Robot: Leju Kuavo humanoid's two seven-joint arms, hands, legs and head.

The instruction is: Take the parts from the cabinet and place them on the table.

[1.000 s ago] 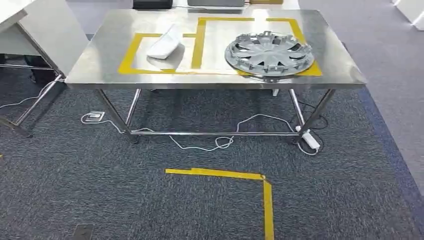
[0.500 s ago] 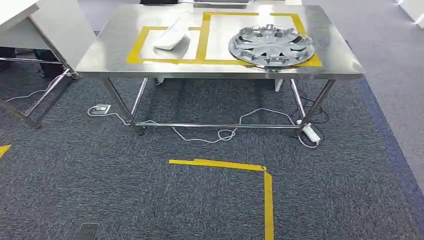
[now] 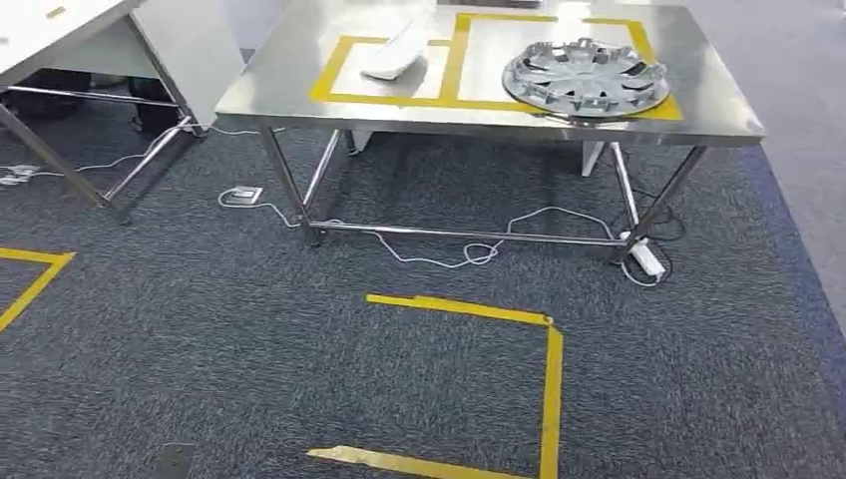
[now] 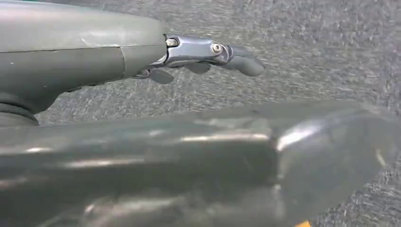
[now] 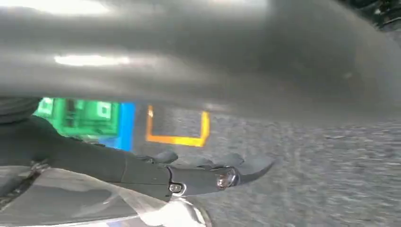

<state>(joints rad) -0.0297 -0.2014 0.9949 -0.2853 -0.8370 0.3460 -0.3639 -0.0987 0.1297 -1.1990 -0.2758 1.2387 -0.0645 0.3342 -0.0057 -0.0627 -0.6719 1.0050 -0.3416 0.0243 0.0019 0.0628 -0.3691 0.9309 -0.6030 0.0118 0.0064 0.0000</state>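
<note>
The parts, a white piece (image 3: pixel 394 53) and a wheel cover (image 3: pixel 587 77), already lie on the table (image 3: pixel 289 85), inside the yellow tape toward its near edge. The left hand (image 4: pixel 208 54) and right hand (image 5: pixel 208 172) hang over carpet with fingers extended, holding nothing (neither visibly nearer), well short of the table ahead.

camera has moved: table (image 3: pixel 299 70) now sits farther right and up.
</note>
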